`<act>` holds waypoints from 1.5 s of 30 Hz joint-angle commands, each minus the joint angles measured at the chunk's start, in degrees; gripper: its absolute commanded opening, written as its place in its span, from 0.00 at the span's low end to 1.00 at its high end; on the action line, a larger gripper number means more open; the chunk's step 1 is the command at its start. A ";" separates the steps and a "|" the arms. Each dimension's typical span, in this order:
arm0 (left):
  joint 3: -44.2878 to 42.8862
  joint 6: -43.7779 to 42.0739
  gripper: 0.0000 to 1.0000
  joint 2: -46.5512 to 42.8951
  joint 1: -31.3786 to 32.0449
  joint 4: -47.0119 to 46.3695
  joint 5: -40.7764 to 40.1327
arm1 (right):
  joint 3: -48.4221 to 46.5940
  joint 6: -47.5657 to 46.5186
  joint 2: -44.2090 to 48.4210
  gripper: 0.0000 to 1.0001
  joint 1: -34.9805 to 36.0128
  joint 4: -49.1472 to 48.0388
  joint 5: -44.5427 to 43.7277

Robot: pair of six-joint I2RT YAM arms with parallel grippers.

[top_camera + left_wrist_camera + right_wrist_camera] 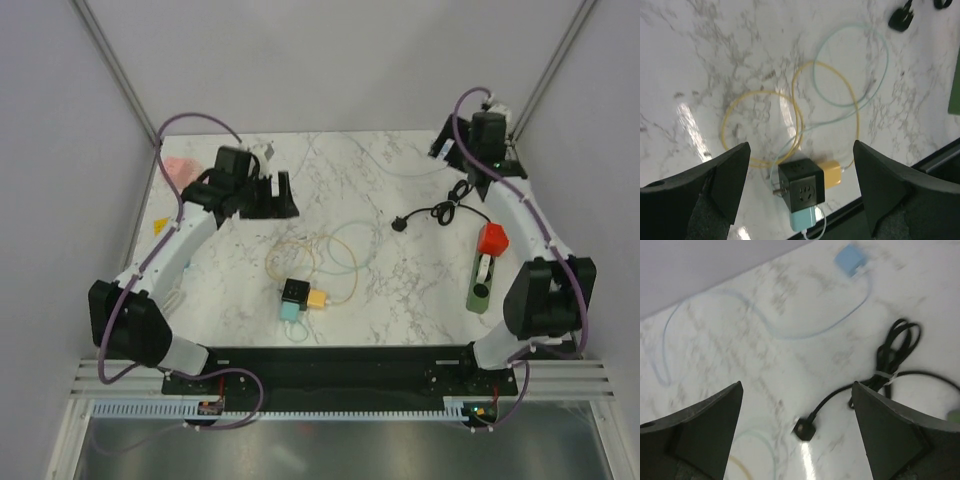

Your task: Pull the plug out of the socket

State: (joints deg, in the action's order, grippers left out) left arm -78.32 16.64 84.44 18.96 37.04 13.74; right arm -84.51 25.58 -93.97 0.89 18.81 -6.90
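A black cube socket (293, 291) lies near the table's front edge. A yellow plug (318, 298) is pushed into its right face and a light-blue plug (289, 310) into its near face. Their yellow and pale-blue cables loop behind it. The left wrist view shows the socket (801, 185), the yellow plug (832, 172) and the blue plug (805, 219) below and between my fingers. My left gripper (283, 195) hangs open at the back left, well above and away from the socket. My right gripper (452, 155) is open at the back right, empty.
A loose black plug (402, 224) with its coiled cord (897, 347) lies right of centre. A green power strip (482, 280) carrying a red plug (491, 240) sits at the right edge. A pale-blue adapter (850, 259) rests at the back, a pink item (180, 168) at the back left.
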 commanded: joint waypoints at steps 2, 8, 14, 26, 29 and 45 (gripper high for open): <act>13.52 3.47 0.91 -10.42 2.21 -2.84 4.55 | 16.26 -0.89 10.20 0.98 14.36 -7.89 8.29; 25.58 5.85 0.92 -18.35 9.58 -3.29 -3.60 | 41.03 6.14 24.61 0.98 29.86 -24.21 15.24; 26.74 8.05 0.90 -15.02 18.64 -3.20 -14.94 | 56.09 15.88 33.41 0.97 44.10 -27.67 13.83; 23.57 4.54 0.86 -5.25 22.00 -1.70 -18.22 | 72.19 37.59 24.83 0.93 62.48 -57.27 4.88; 23.48 4.36 0.82 -4.73 22.00 -1.88 -17.43 | 76.86 41.64 19.56 0.86 62.92 -68.95 3.56; 25.15 6.38 0.82 -1.30 22.17 -6.71 -15.14 | 75.19 41.12 10.22 0.69 62.92 -76.29 -0.39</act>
State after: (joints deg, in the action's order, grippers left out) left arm -52.88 22.06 81.49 40.75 33.06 -2.07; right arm -8.54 65.76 -82.91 63.55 -53.06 -3.57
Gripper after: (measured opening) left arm 0.829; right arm 0.702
